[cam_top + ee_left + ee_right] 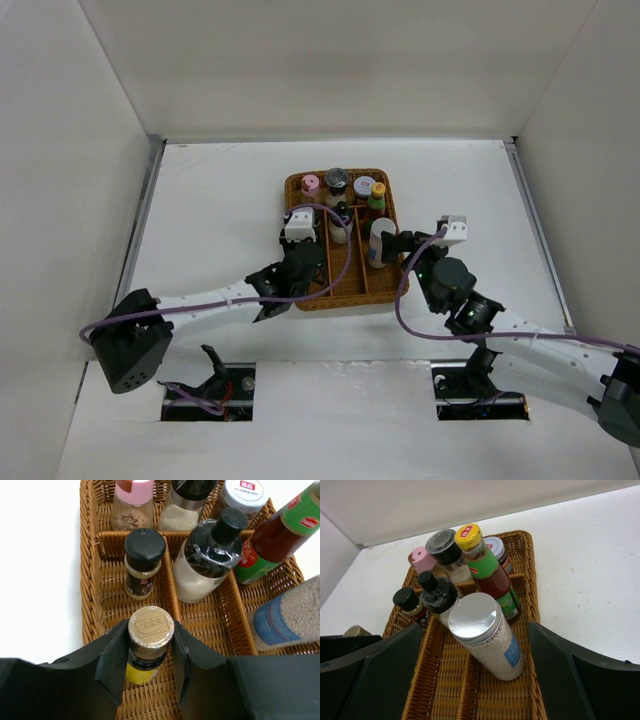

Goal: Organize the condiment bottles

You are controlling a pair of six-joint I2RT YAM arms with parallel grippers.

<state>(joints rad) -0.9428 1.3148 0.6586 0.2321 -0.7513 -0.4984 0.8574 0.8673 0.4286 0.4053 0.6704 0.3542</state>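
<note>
Left hand [149, 652] on gold-capped bottle [151, 626] in wicker tray [91, 605]

Lab test cell: white walls [350, 60] enclosing table [220, 200].

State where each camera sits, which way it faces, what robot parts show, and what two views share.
Top external: overhead from the near edge, looking down on the wicker tray; left arm and right arm show.
Left wrist: behind the left pincer, whose fingers clamp the gold-capped bottle, facing the tray.
Right wrist: behind the open right pincer, facing the silver-lidded jar.
Shared by wrists: red-green bottle.
</note>
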